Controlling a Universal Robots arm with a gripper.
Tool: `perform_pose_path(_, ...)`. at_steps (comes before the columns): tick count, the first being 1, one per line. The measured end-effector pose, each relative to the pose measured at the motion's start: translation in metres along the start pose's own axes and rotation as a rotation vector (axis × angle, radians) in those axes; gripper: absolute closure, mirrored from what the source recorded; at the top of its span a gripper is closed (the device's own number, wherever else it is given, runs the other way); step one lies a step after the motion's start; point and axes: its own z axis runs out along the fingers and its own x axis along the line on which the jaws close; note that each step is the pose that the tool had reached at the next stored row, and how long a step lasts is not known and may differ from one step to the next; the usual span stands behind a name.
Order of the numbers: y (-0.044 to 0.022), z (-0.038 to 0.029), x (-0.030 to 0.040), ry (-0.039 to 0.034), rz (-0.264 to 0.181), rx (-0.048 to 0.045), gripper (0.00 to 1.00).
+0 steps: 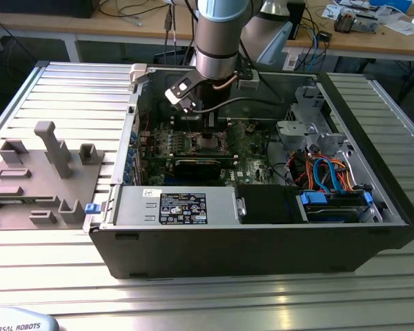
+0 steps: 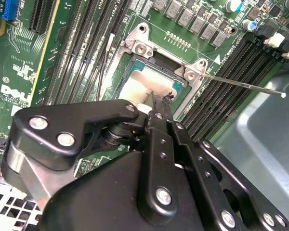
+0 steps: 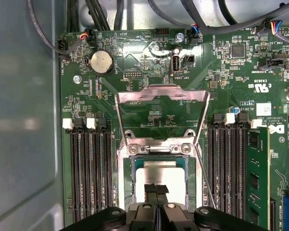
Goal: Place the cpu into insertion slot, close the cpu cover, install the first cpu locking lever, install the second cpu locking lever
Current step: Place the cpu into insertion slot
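Shows a printed sticker on the power supply box, fine white lettering across the circuit board, and dark lettering on the pale robot part.

Green motherboard, silver-grey cpu, silvery cpu cover, black hand, blue cables

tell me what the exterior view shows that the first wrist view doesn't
Exterior view: the whole open computer case, the grey parts tray on the exterior view's left, and the arm reaching in. First wrist view: the chip lying in its socket, the metal cover swung open, a coin battery. Both: the green circuit board and the claw over the socket.
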Motion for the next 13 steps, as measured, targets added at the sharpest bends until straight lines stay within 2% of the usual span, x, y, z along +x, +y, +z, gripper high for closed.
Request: perform_pose_path(13, -0.0002, -0.0172, 0.0005, 0.0001, 0.000, 0.0001, 0.89)
